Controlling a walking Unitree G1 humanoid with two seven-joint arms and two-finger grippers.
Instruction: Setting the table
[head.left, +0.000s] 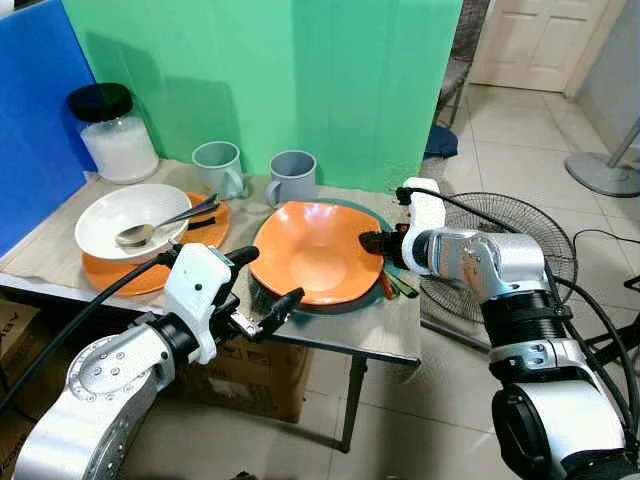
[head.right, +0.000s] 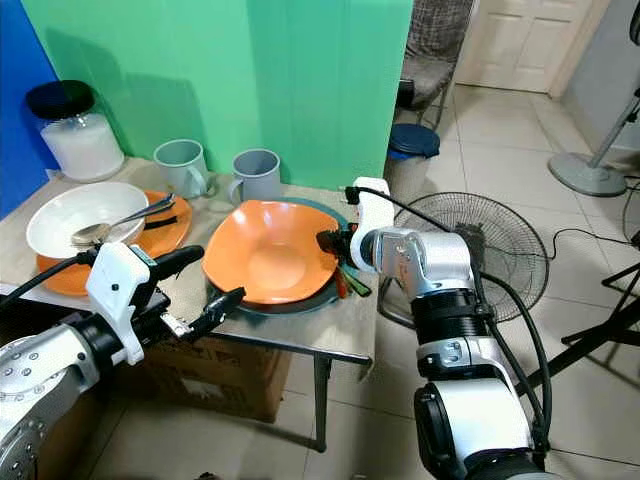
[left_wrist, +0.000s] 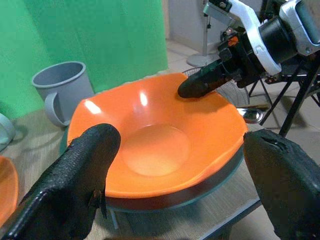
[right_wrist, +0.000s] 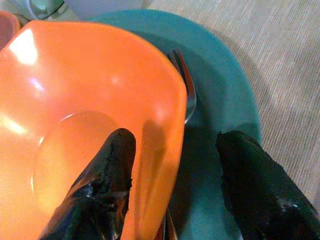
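the wide orange plastic bowl (right_wrist: 90, 100) covers most of the round teal plate (right_wrist: 227, 100) beneath it, and of the silver metal fork (right_wrist: 186, 85) lying there only the tines show past the bowl's rim. in the head views, the red and green utensil handles (head.left: 392, 285) at the plate's right edge are half hidden by the bowl and the right gripper (head.left: 372, 243), too small to identify.

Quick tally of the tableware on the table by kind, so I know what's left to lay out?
Bowls: 2, an orange bowl and a white bowl
Plates: 2, a teal plate and an orange plate
Mugs: 2 grey mugs
Jars: 1 jar
Spoons: 2 spoons
Forks: 1 fork
Total: 10
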